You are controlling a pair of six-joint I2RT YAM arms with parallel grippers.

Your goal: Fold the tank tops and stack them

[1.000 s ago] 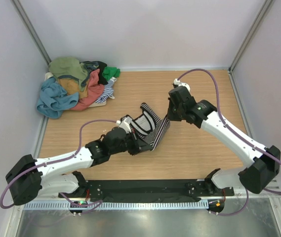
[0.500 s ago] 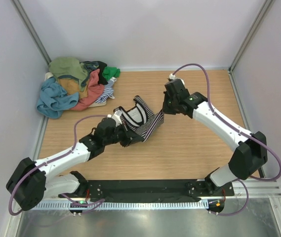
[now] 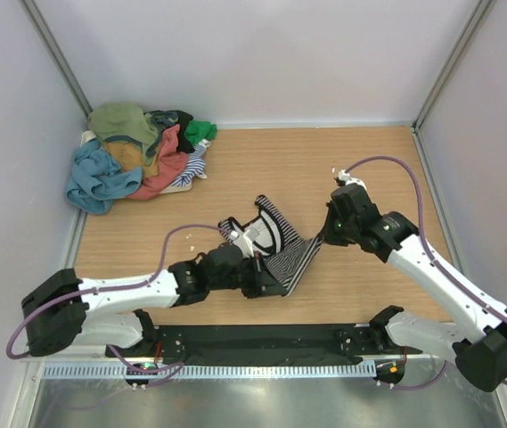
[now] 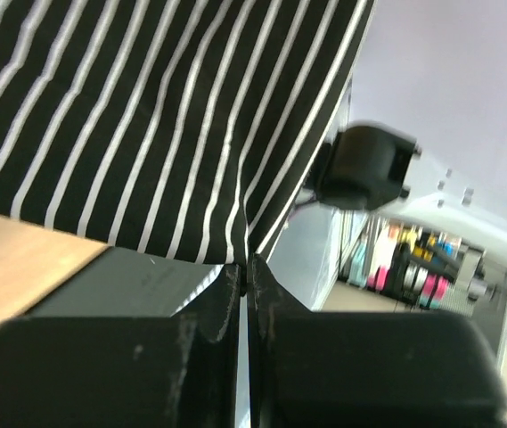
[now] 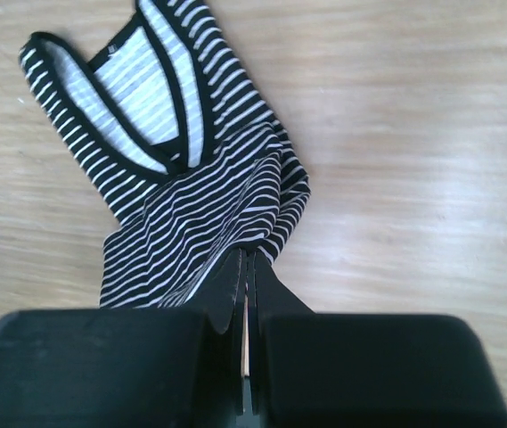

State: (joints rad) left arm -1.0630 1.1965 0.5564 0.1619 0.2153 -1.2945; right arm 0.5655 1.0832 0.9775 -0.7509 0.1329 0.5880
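Left gripper (image 4: 244,273): pinched tight on striped tank top (image 3: 282,253) hem.
Right gripper (image 5: 246,264): clamped on the same top's edge.
Other tank tops (image 3: 137,159): heaped, far-left corner.

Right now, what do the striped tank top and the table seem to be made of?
The striped tank top: thin soft knit cloth, matte, perhaps cotton jersey; it drapes and creases. The table: wood or wood-look laminate, slight sheen; grain lines show.

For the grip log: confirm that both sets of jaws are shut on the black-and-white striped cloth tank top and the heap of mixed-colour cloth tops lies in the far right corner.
Wrong corner: the heap of mixed-colour cloth tops lies in the far left corner, as the top external view shows. The rest stands.
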